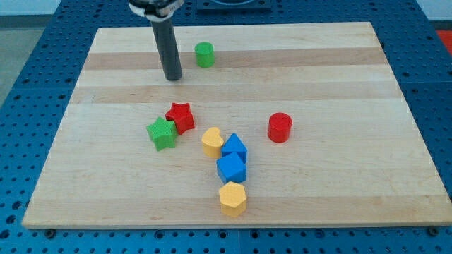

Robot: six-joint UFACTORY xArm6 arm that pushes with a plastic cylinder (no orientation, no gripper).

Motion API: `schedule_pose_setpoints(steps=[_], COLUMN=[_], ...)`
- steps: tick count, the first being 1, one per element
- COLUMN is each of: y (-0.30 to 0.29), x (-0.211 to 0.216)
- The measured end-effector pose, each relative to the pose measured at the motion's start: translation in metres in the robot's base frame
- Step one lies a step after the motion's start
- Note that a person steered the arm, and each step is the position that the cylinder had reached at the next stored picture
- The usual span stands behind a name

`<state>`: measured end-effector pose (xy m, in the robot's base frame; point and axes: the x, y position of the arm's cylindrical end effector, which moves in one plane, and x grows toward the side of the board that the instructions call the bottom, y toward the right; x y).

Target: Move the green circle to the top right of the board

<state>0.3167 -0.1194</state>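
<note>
Pale wooden table [318, 63] on blue perforated bench. Tool: bare dark rod, nothing to spread or pinch; my tip [173, 78] planted near small green circle block [205, 54], which lies up-right of my tip. Top-right corner well apart, rightward push needed.

Pale wooden board [318, 63], visibly grained; green circle [205, 54] looks matt plastic.

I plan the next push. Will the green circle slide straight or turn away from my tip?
The green circle looks short and squat, so it should slide, not tip. Its round side may slip off my tip if pushed off-centre. The wooden board looks smooth.
</note>
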Motion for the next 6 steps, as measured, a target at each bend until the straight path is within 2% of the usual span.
schedule_pose_setpoints(steps=[1, 2, 3, 6], y=[0.004, 0.017, 0.059, 0.240], x=[-0.031, -0.026, -0.026, -0.026])
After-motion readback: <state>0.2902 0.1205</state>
